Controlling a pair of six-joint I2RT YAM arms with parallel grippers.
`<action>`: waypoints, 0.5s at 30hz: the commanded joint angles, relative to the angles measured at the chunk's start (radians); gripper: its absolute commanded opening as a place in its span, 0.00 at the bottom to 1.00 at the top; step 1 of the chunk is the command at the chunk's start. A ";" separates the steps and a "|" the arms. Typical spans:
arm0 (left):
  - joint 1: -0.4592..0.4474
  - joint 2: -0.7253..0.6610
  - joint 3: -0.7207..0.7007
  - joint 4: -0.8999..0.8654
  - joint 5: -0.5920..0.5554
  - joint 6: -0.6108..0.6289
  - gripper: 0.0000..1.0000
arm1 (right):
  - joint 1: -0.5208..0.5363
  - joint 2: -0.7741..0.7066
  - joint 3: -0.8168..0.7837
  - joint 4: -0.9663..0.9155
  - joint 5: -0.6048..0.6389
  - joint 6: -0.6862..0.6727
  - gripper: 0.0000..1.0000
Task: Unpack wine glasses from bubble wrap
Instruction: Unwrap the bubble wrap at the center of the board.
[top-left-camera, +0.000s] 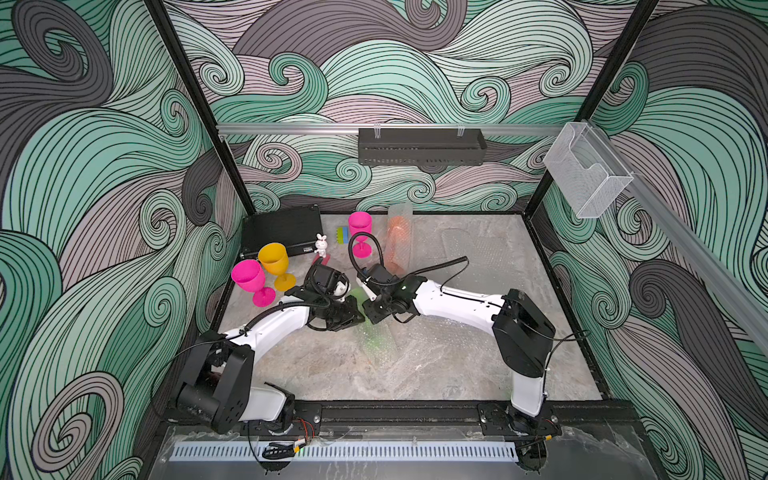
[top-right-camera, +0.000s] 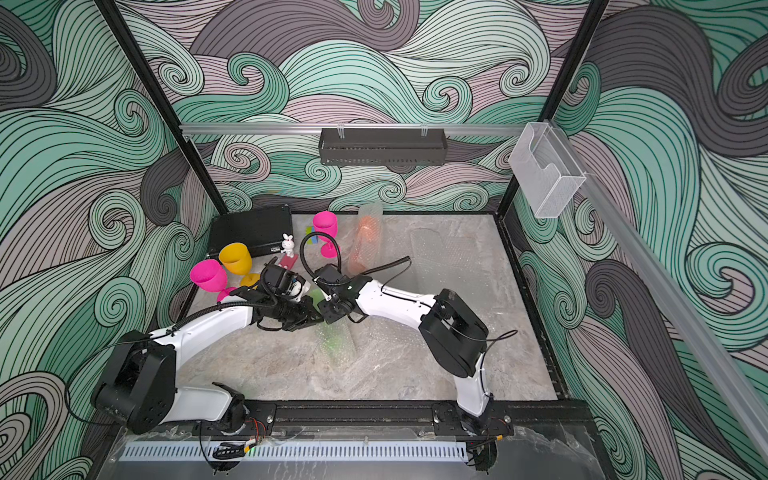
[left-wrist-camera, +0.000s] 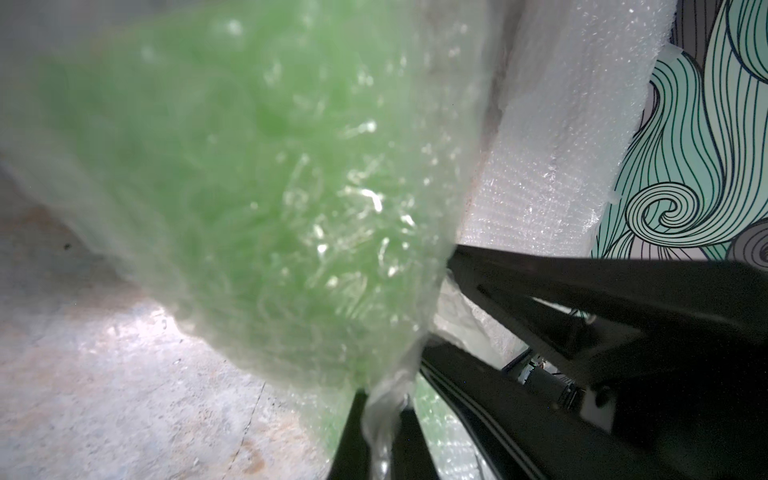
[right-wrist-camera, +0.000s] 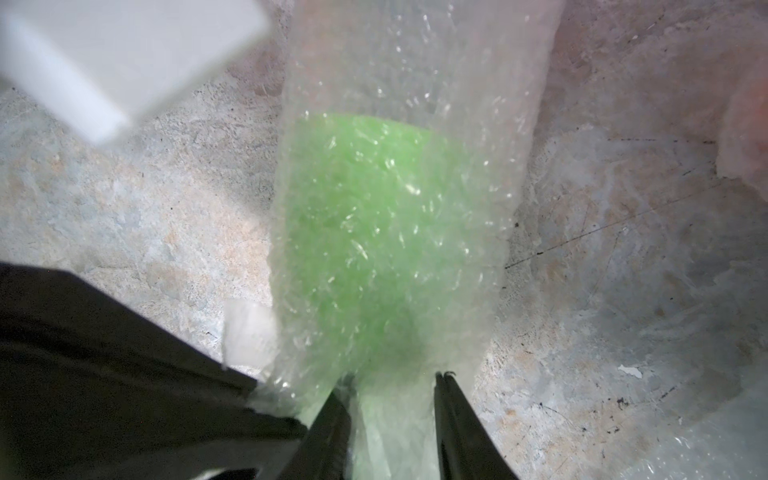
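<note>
Robot test cell — swirl-printed walls, aluminium rail.

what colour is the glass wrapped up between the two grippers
Lime green: the glass shows through the bubble wrap, clearest in the right wrist view.

Grn goblet in bubble wrap tube.

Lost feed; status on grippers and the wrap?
Left gripper shut on edge of clear bubble-wrap tube. Right gripper part open round same tube. Lime green plastic goblet inside, not out. Nothing blocking.
</note>
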 joint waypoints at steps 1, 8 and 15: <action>-0.013 0.001 0.040 -0.042 0.004 0.028 0.08 | -0.025 -0.006 0.033 0.028 0.014 0.008 0.34; -0.014 0.007 0.041 -0.054 0.003 0.037 0.05 | -0.045 -0.008 0.043 0.040 -0.022 0.026 0.35; -0.014 0.010 0.042 -0.055 0.001 0.040 0.05 | -0.048 0.001 0.041 0.049 -0.046 0.039 0.36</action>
